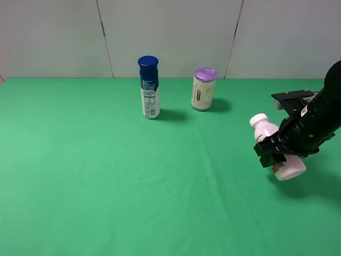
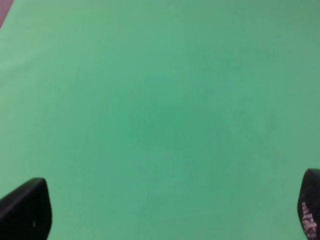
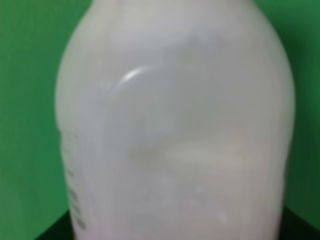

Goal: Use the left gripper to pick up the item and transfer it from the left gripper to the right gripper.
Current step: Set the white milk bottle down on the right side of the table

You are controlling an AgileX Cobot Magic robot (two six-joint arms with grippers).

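The squat white bottle (image 1: 277,146), white-capped, is clamped at mid-body by the right tool (image 1: 273,152). Its long axis is tilted, cap up-left. The left tool (image 2: 165,212) is held wide open, empty, above the green bench (image 1: 106,176).

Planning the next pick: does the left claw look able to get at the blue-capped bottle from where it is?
Probably yes. The blue-capped bottle stands upright on the green table, apart from the purple-lidded can; the left claw is open, holding nothing.

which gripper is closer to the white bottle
Right. The right gripper is clamped around the white bottle, holding it tilted above the green table. The left gripper is open over bare table, with no bottle in its view.
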